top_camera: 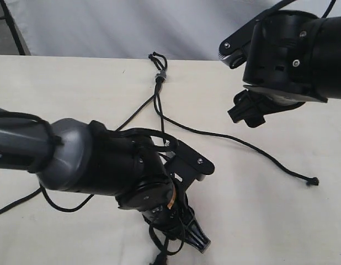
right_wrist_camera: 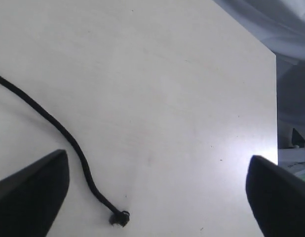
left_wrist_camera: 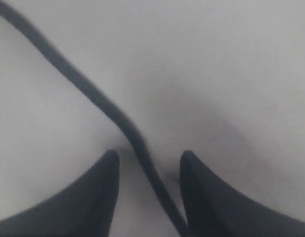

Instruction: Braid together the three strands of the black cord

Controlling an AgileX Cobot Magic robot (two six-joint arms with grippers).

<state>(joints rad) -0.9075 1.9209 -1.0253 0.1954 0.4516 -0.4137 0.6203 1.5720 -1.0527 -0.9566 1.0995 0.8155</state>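
Observation:
The black cord lies on the pale table, bound by a small grey band [top_camera: 159,74] with short loops [top_camera: 157,57] at the far edge. One strand [top_camera: 236,141] runs right to a knotted tip [top_camera: 313,181]. A second strand [top_camera: 134,113] goes left under my left arm. The third strand [top_camera: 161,124] runs down the middle and vanishes under that arm. My left gripper [top_camera: 197,238] [left_wrist_camera: 148,160] is low at the table, open, with a strand [left_wrist_camera: 93,94] passing between its fingers. My right gripper [top_camera: 248,112] [right_wrist_camera: 157,158] hovers wide open above the right strand's tip [right_wrist_camera: 120,217].
The left arm's own black cables [top_camera: 60,207] loop beside it over the table. The table's far edge [top_camera: 76,56] meets a white backdrop. In the right wrist view the table's edge [right_wrist_camera: 251,37] drops off to grey floor.

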